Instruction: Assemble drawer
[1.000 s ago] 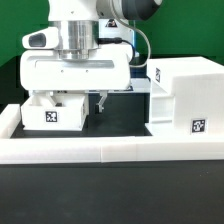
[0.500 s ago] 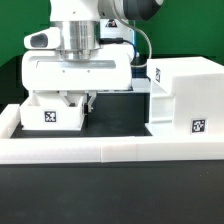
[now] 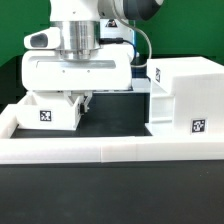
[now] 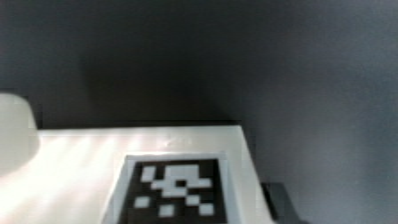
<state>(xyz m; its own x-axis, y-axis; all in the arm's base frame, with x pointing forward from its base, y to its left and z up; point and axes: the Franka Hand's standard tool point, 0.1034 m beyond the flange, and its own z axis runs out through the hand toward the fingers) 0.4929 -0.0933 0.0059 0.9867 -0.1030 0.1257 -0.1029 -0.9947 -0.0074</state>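
Gripper (image 3: 82, 100) is seen low over the table (image 3: 115, 118), its fingertips at the right-hand wall of a shallow tray (image 3: 48, 113) on the exterior view's left. The jaws stand nearly shut, and that wall is likely pinched btwn them. In the wrist view only a white tray surface w/ a black-and-white tag (image 4: 178, 188) is shown against the dark table, close and blurred, which suggests the camera is held just above the part. The tray is set flat, tag facing front, near the low white wall (image 3: 100, 150) and well apart from the large housing (image 3: 188, 92) on the exterior view's right. The housing is parked against the wall, prob. so it can't slide when a tray is pushed in. The tray's side wall is judged the likely grip point, since it gives a thin edge for two fingers. Insertion is not yet done; the tray would need to be carried across and lined up w/ the housing's opening.
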